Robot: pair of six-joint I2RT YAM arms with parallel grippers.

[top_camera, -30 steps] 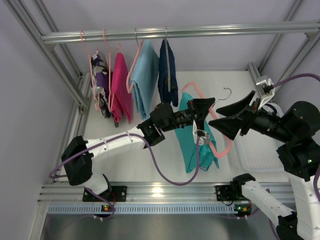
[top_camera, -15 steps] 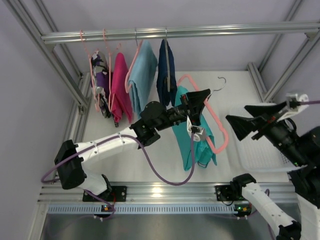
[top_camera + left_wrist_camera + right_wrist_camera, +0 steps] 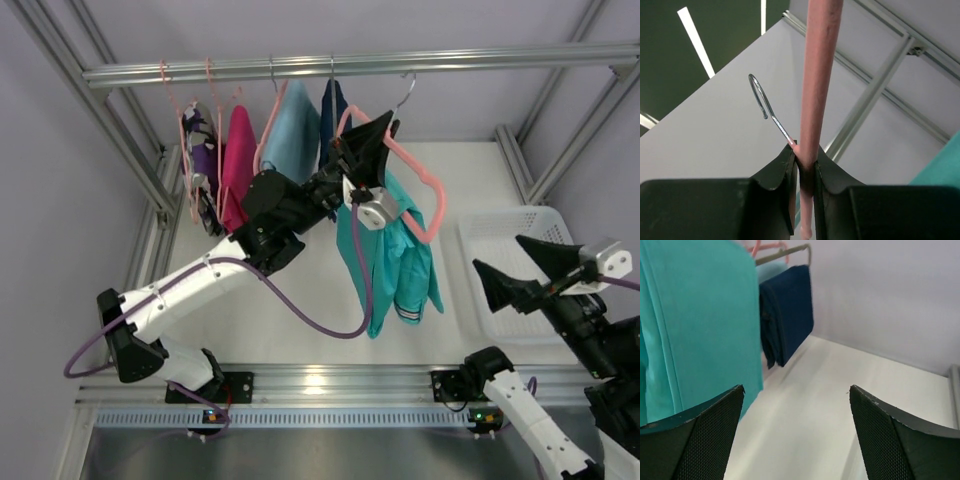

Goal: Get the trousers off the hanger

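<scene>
The teal trousers hang folded over the salmon-pink hanger, held up in the air near the rail. My left gripper is shut on the hanger's pink arm close to its silver hook. In the left wrist view the pink hanger runs up between the jaws and the hook sticks out to the left. My right gripper is open and empty, low at the right, apart from the trousers. The right wrist view shows the trousers at left beyond the left one of its wide-open fingers.
A rail at the back carries other hangers with a purple item, a magenta garment, a sky-blue garment and a navy garment, which also shows in the right wrist view. A white basket sits at the right.
My left gripper has lifted the hanger with the trousers up and back toward the rail. My right gripper has drawn back down to the right, away from the trousers.
</scene>
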